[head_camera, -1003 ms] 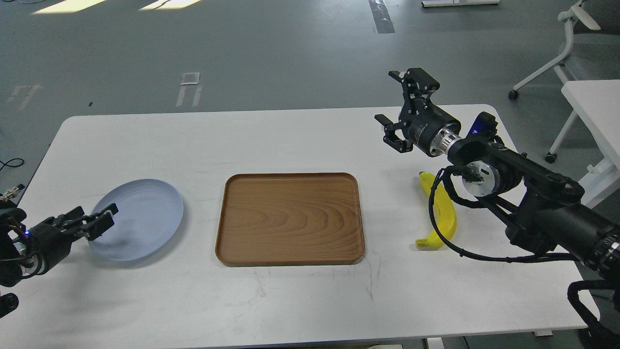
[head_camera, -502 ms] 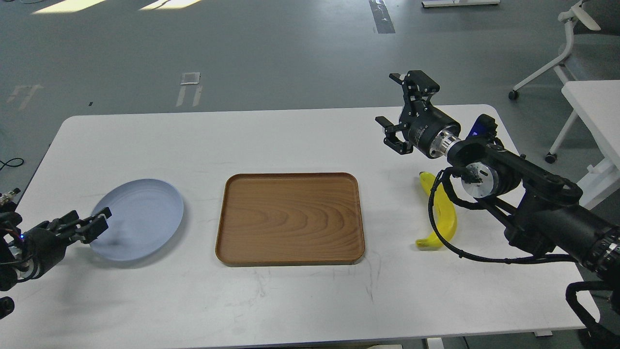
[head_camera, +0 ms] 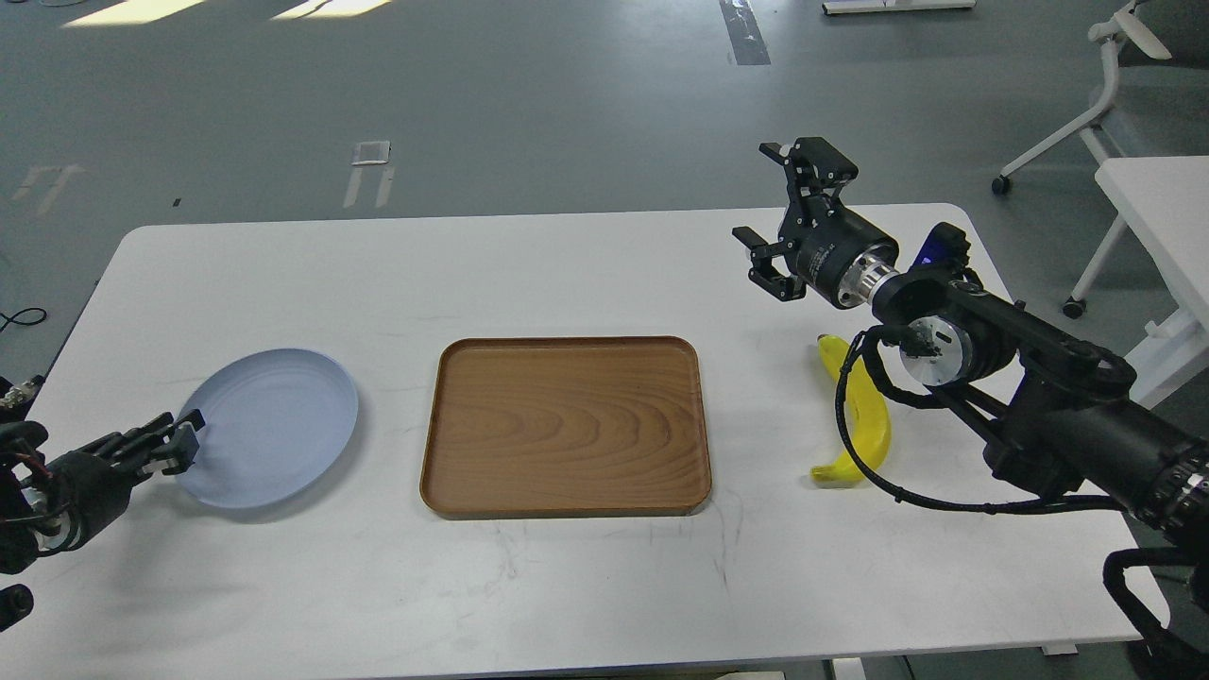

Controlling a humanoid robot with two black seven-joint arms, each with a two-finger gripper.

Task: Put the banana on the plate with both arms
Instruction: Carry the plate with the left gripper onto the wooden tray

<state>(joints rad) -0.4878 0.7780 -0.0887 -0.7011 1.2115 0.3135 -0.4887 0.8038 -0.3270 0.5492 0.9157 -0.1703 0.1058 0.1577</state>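
The yellow banana (head_camera: pixel 867 416) lies on the white table (head_camera: pixel 586 255) at the right, curved, partly crossed by my right arm's black cable. The pale blue-grey plate (head_camera: pixel 274 425) lies at the left and holds nothing. My right gripper (head_camera: pixel 758 194) is open and empty, raised above the table, up and to the left of the banana. My left gripper (head_camera: pixel 179 439) is low at the plate's left rim. It is small and dark, so I cannot tell its fingers apart.
A brown wooden tray (head_camera: pixel 567 425) with nothing in it lies in the middle between plate and banana. The table's right edge runs close behind my right arm. A white chair (head_camera: pixel 1115 85) and another table (head_camera: pixel 1162 208) stand at the far right.
My left gripper has come down slightly, staying at the plate's left rim. The right arm, banana and plate have hardly moved.
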